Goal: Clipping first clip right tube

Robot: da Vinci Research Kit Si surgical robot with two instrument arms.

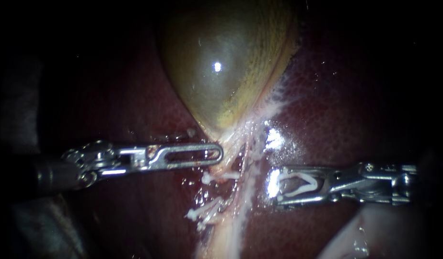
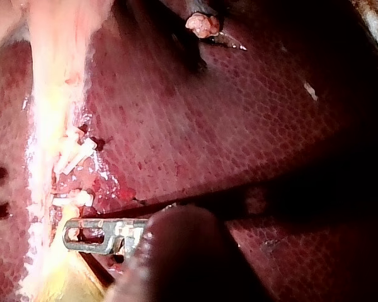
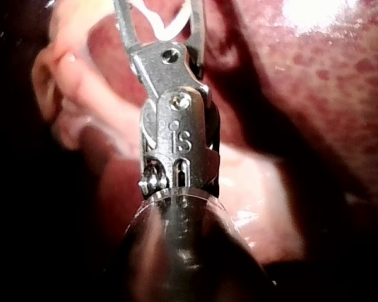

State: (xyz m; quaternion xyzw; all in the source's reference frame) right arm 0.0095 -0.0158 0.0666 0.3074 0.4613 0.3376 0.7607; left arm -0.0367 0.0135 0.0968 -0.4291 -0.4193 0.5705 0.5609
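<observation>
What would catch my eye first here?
The glossy greenish gallbladder hangs top centre in the endoscope view, against dark red liver. Below it, the right instrument holds a white clip in its pincer, facing the left instrument across pale strands that carry more white clips.

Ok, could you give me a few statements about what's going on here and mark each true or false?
1. The right instrument carries a white clip. True.
2. That clip is closed around a tube. False: it sits beside the tubes, around none.
3. Other white clips already sit on the tissue below the gallbladder. True.
4. The right instrument touches the gallbladder. False: it is over the liver, well away from it.
5. The left instrument reaches the gallbladder's narrow end. True.
</observation>
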